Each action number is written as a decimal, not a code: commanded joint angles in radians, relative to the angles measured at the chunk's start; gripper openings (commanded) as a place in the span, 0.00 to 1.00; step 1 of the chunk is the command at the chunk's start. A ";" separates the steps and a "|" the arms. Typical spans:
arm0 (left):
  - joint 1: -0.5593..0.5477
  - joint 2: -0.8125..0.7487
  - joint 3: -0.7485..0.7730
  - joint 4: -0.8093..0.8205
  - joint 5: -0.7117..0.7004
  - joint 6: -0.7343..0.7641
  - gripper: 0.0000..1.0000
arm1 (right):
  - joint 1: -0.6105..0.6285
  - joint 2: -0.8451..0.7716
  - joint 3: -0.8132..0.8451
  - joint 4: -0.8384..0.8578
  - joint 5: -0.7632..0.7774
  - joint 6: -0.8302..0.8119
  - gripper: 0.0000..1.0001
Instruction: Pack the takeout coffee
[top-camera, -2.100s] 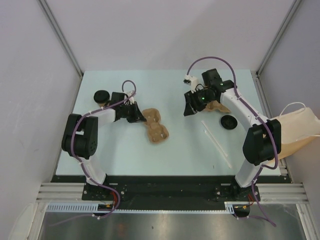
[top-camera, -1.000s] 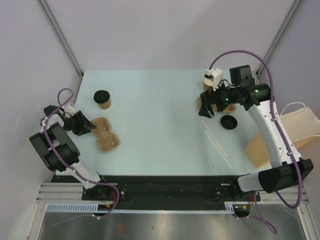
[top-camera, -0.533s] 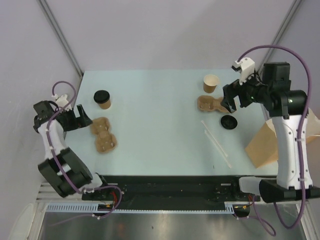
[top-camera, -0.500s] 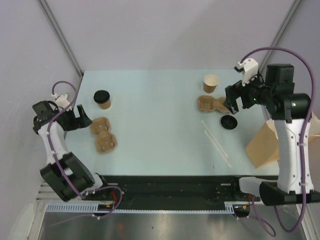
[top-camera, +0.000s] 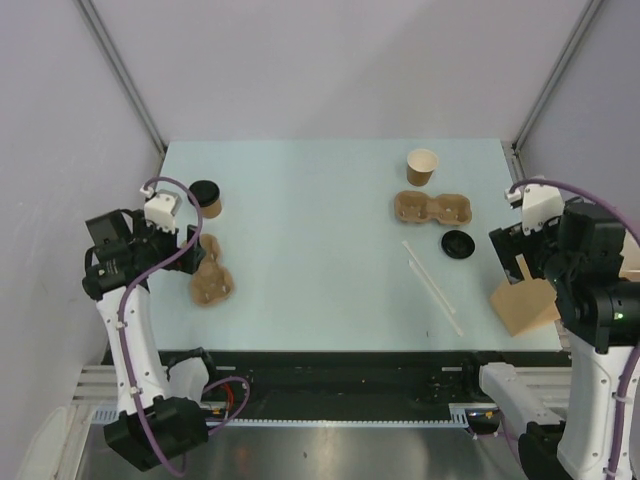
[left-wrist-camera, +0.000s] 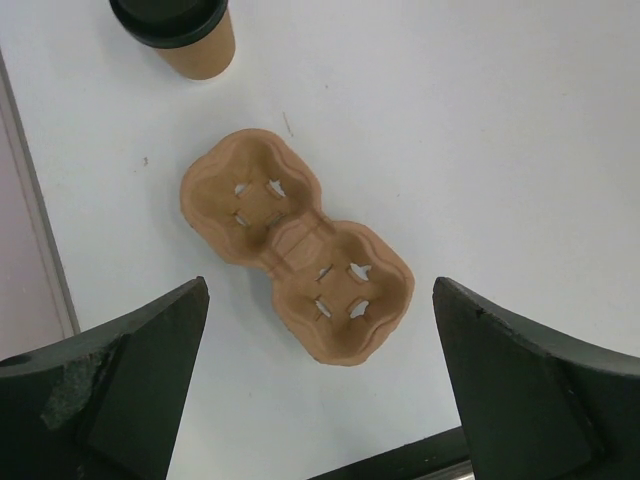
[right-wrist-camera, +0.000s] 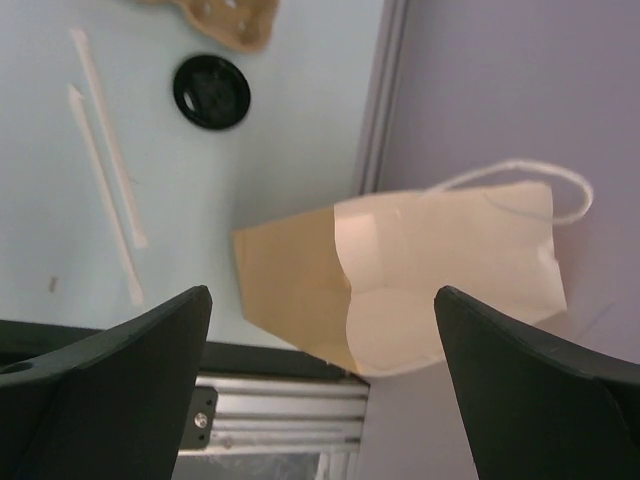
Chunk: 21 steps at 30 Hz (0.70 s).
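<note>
One kraft cup with a black lid (top-camera: 205, 197) stands at the table's left; it also shows at the top of the left wrist view as the lidded cup (left-wrist-camera: 175, 30). A second cup (top-camera: 422, 165), without a lid, stands at the back right. Its loose black lid (top-camera: 457, 243) lies flat nearer the front, and the right wrist view shows this lid (right-wrist-camera: 211, 91) too. My left gripper (top-camera: 190, 248) hangs open high above a cardboard carrier (left-wrist-camera: 297, 260); the left gripper (left-wrist-camera: 320, 400) holds nothing. My right gripper (top-camera: 508, 255) is open and empty above the paper bag (right-wrist-camera: 420, 270), seen as the right gripper (right-wrist-camera: 320, 390).
A second carrier (top-camera: 432, 209) lies near the open cup. Two white straws (top-camera: 435, 285) lie right of centre, shown also as straws (right-wrist-camera: 105, 170). The bag (top-camera: 525, 302) lies on its side over the table's right edge, its white handle (right-wrist-camera: 520, 180) beyond the table.
The left gripper has opened, let go of the left carrier and risen above it. The right arm has pulled back from the right carrier to a spot over the bag.
</note>
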 joint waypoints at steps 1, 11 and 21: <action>-0.042 0.001 0.064 -0.009 0.032 -0.007 0.99 | -0.002 -0.054 -0.161 -0.152 0.209 -0.033 1.00; -0.083 -0.093 0.049 -0.089 0.098 0.047 1.00 | -0.013 -0.058 -0.390 0.053 0.347 -0.071 1.00; -0.086 -0.079 0.103 -0.137 0.162 0.057 1.00 | -0.099 0.020 -0.483 0.150 0.273 -0.131 0.99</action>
